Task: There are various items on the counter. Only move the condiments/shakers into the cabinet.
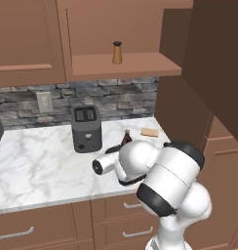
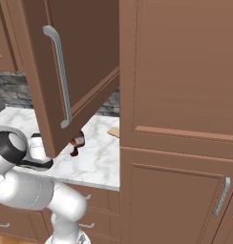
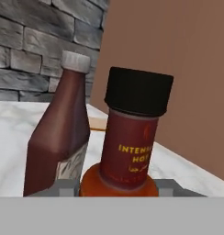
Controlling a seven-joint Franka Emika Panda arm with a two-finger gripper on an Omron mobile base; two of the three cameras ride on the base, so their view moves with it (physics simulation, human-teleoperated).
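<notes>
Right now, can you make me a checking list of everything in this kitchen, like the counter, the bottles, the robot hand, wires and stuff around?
Surface: white marble counter, bare in front.
Job's things: tan shaker upright on the cabinet shelf; black-capped bottle and pale-capped bottle upright, close together on the counter.
Clutter: grey toaster; flat tan slab near the wall.
Grippers: gripper level with the black-capped bottle's body, fingertips either side; grip unclear.
Cables: nothing seen.
Surroundings: stone backsplash, wall outlet, open cabinet door, drawers.
</notes>
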